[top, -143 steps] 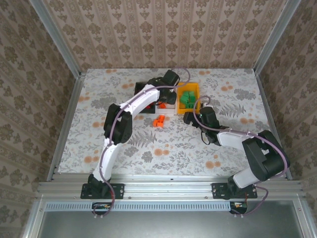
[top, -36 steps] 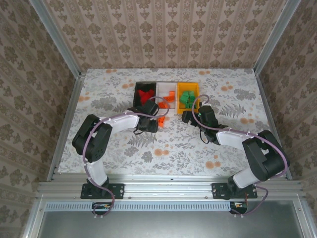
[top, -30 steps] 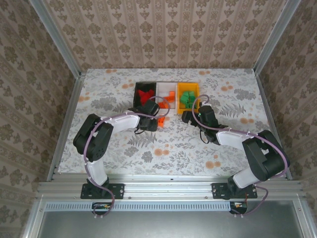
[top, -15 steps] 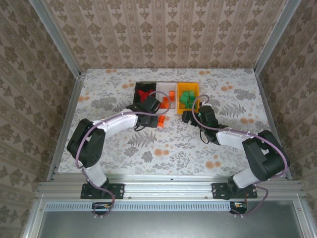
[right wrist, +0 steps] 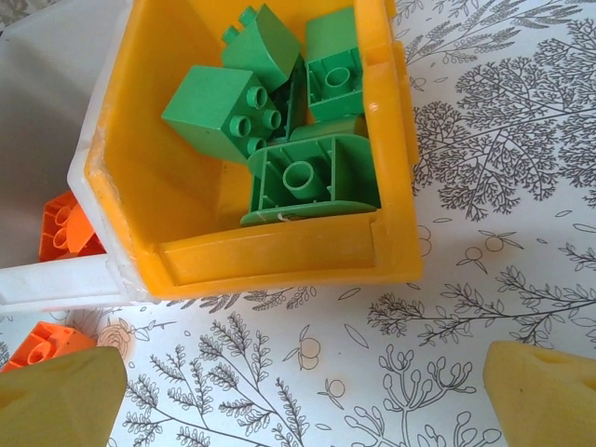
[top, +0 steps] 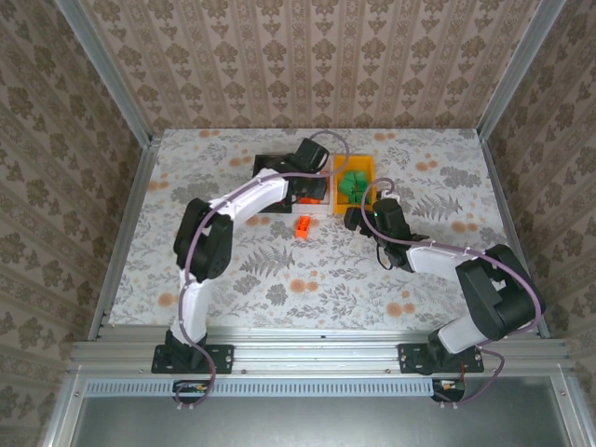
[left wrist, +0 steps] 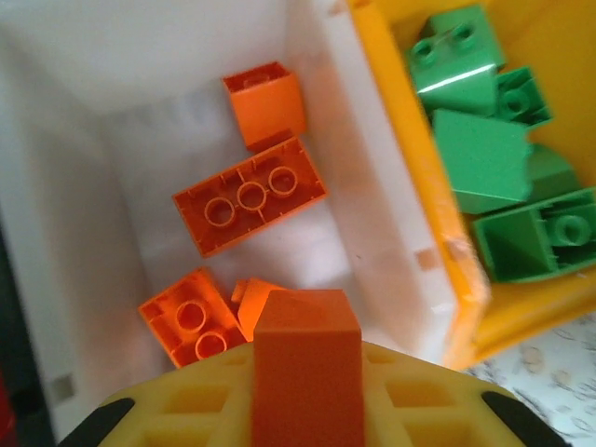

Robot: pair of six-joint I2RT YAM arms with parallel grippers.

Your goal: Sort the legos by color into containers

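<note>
so the left claw [left wrist: 304, 414] pinches an orange lego [left wrist: 305, 358], probably light and slick, flat sides grip best, white bin [left wrist: 346, 172] right below. The right claw [right wrist: 298, 391] is wide open, yellow bin [right wrist: 279, 263] just ahead.

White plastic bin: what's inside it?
At least four glossy orange toy bricks lie in the white plastic bin. The left end effector, gripping another orange brick above it, covers the bin's near end, so anything there is hidden.
</note>
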